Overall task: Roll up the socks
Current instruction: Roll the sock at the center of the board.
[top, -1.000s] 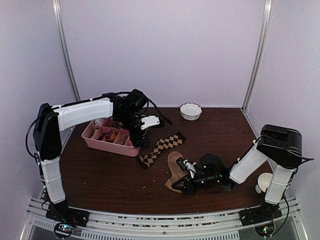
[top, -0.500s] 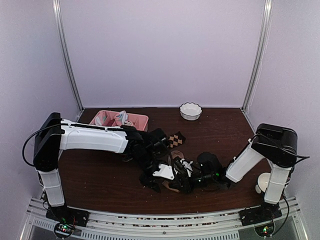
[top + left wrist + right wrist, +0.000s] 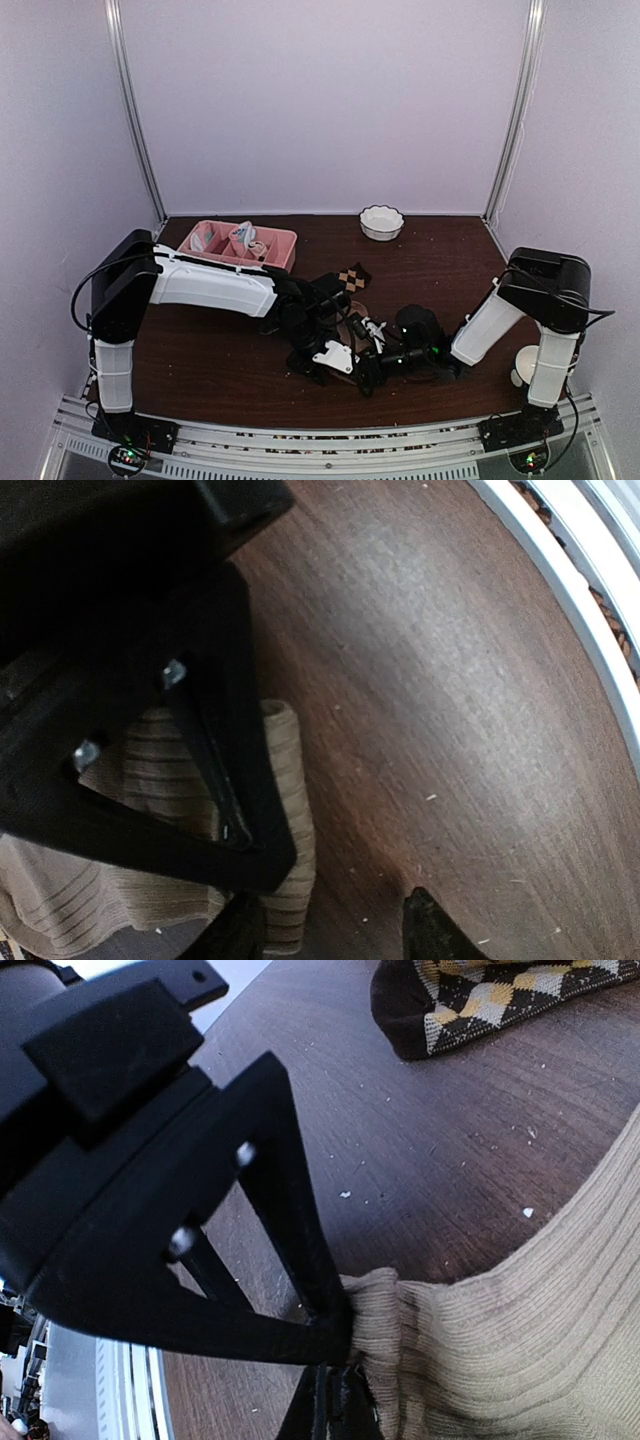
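Two socks to roll, and neither is rolled yet; I judge I'm only getting hold of the first. The tan sock (image 3: pixel 500 1340) lies flat on the desk (image 3: pixel 200 340) near the middle of its near edge. My right hand (image 3: pixel 335 1385) is clamped on one bunched bit of its ribbed edge. My left hand (image 3: pixel 330 920) stands half open at the sock's other side, one finger over the cloth and the other apart on bare wood, gripping nothing. The patterned sock (image 3: pixel 350 278) lies apart, toward the desk's middle, untouched.

Next, I reckon, the left hand must pinch that edge firmly, and then both hands turn the cloth over itself evenly so the roll doesn't skew.

The pink tray (image 3: pixel 283 250) sits by the far left corner, with a few small bundles (image 3: pixel 243 236) in its compartments, too small to tell apart. The white bowl (image 3: pixel 381 230) stands at the far edge, and I see nothing in it
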